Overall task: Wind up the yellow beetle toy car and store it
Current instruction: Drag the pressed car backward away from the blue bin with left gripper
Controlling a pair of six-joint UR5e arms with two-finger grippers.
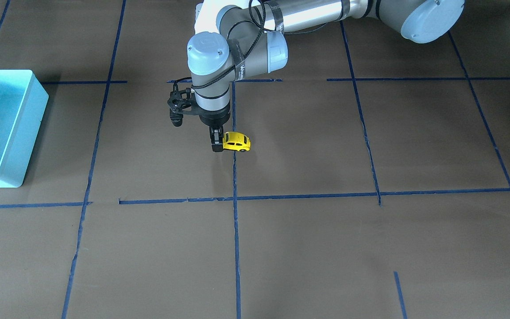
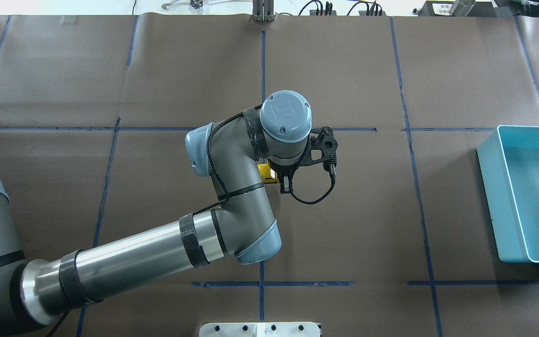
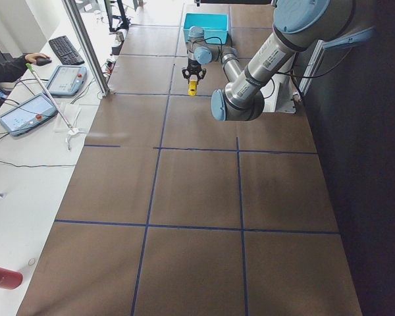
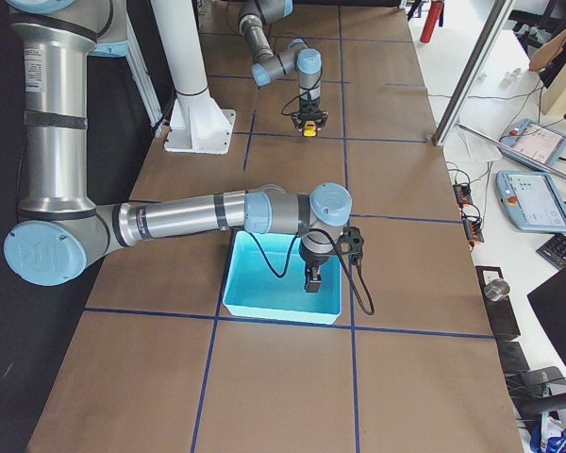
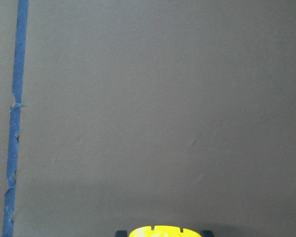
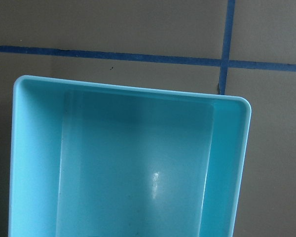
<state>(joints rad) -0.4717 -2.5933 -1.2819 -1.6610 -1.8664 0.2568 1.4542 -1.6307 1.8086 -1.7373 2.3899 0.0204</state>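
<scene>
Here's where things sit: the left gripper (image 1: 218, 142) is clamped shut on one end of the yellow car (image 1: 237, 141), just left of centre in the front-facing view. The rest of the little body sticks out sideways past the jaws. The wheels are up off the table (image 1: 326, 248). The left wrist view only shows a sliver of yellow at its bottom edge.

What I'd worry about:

- It's an end-only grip on a rounded, shiny shell. If the arm presses down to get the wheels biting for the wind-up drag, the car could pivot in the jaws or pop out.
- If it presses too lightly, the wheels just skate over the brown paper and nothing gets wound.
- There's a blue tape line (image 1: 234, 177) running right by the car. Dragging across that edge could snag a wheel or twist the car.
- Once it's wound, any slip means the car shoots off across the table.

Then there's storage. The bin (image 1: 31, 133) is way over at the left edge of that view, well apart from the car, so it's a long carry on a sketchy grip.

In the right-side view the right gripper (image 4: 313, 279) hangs about over the bin, and I can't tell if it's open or closed. If it stays parked there, the two arms could crowd each other at the drop. Letting go from too high up might also bounce the car back out.
</scene>
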